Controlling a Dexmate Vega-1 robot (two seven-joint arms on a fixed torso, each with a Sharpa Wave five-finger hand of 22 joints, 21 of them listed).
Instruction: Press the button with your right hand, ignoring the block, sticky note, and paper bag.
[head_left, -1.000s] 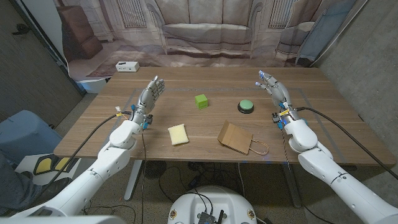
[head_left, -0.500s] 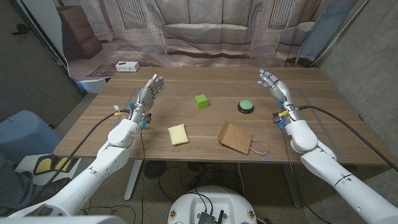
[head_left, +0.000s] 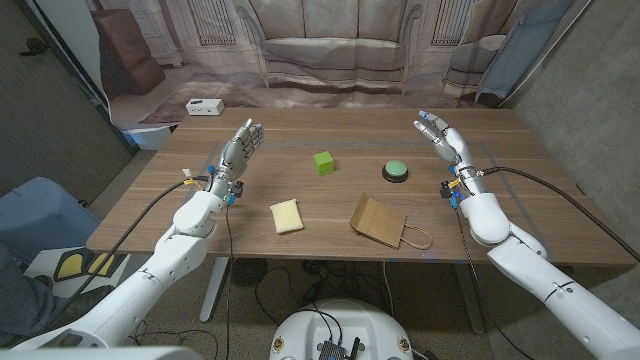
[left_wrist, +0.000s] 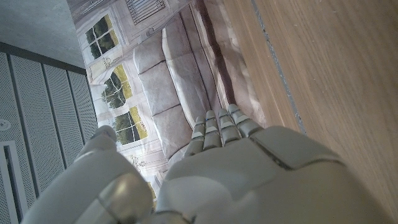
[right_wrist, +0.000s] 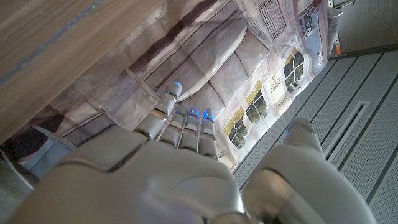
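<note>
A green button (head_left: 397, 170) on a black base sits right of the table's middle. My right hand (head_left: 445, 143) is raised to the right of it, fingers stretched and apart, holding nothing and clear of the button; its palm shows in the right wrist view (right_wrist: 168, 168). My left hand (head_left: 239, 151) stands upright at the table's left, fingers apart and empty, with its palm in the left wrist view (left_wrist: 236, 174). A green block (head_left: 323, 162) lies left of the button. A yellow sticky note (head_left: 286, 215) and a brown paper bag (head_left: 380, 221) lie nearer the front edge.
A small white box (head_left: 204, 107) rests at the table's far left corner. The wooden table (head_left: 520, 200) has bare wood right of my right hand. A backdrop printed with a sofa hangs behind the table.
My right hand has tilted slightly back and to the right, staying raised beside the button. The left hand and the objects have not moved.
</note>
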